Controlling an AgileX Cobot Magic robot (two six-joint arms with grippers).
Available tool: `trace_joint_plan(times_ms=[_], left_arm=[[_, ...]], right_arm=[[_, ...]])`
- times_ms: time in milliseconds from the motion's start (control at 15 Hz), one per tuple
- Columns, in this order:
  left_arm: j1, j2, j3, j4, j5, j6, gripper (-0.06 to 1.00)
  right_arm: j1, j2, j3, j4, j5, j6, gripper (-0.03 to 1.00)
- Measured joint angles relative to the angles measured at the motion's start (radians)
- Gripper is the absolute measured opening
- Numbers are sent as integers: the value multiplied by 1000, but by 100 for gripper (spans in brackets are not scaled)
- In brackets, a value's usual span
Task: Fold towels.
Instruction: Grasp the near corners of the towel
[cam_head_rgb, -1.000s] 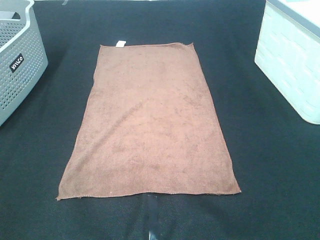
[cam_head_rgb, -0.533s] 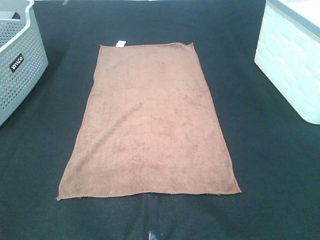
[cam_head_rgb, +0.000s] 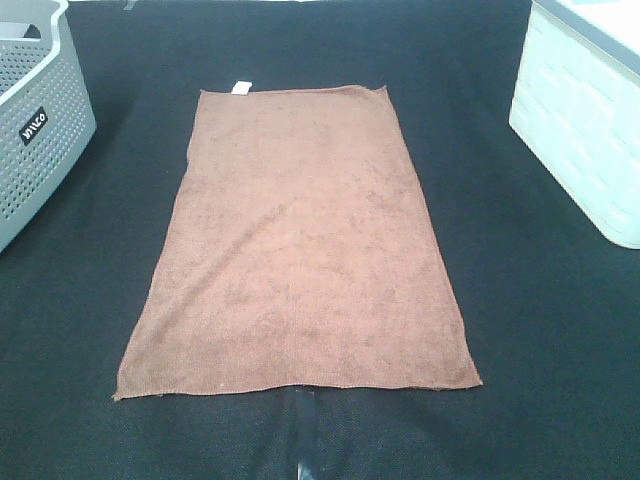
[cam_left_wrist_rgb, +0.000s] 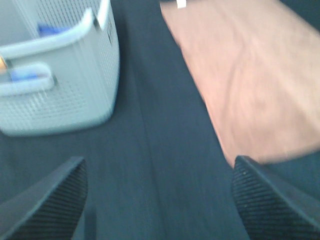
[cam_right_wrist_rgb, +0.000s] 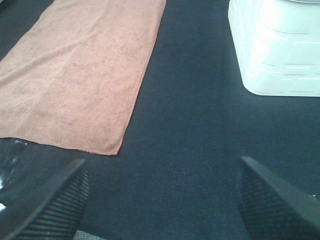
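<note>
One brown towel (cam_head_rgb: 300, 245) lies flat and unfolded, long side running away from me, on the black table (cam_head_rgb: 540, 330). A small white tag (cam_head_rgb: 240, 88) sits at its far edge. Neither arm shows in the high view. My left gripper (cam_left_wrist_rgb: 157, 207) is open and empty over bare black cloth, with the towel (cam_left_wrist_rgb: 250, 80) off to one side; this view is blurred. My right gripper (cam_right_wrist_rgb: 162, 202) is open and empty over bare cloth beside the towel's near right corner (cam_right_wrist_rgb: 112, 150).
A grey perforated basket (cam_head_rgb: 35, 120) stands at the far left; it also shows in the left wrist view (cam_left_wrist_rgb: 55, 85). A white bin (cam_head_rgb: 585, 115) stands at the far right, also in the right wrist view (cam_right_wrist_rgb: 275, 47). A strip of shiny tape (cam_head_rgb: 305, 430) lies at the towel's near edge.
</note>
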Motion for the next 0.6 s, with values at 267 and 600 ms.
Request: trace_joint_plan(times_ms=[267,600], left_arm=[[0,168,19,-113,-254,0,75],[0,568,20,-334,-373,0,75]], right_arm=[[0,180,-8,-39,-66,78,76],[0,554,-15,-39,-226,117,76]])
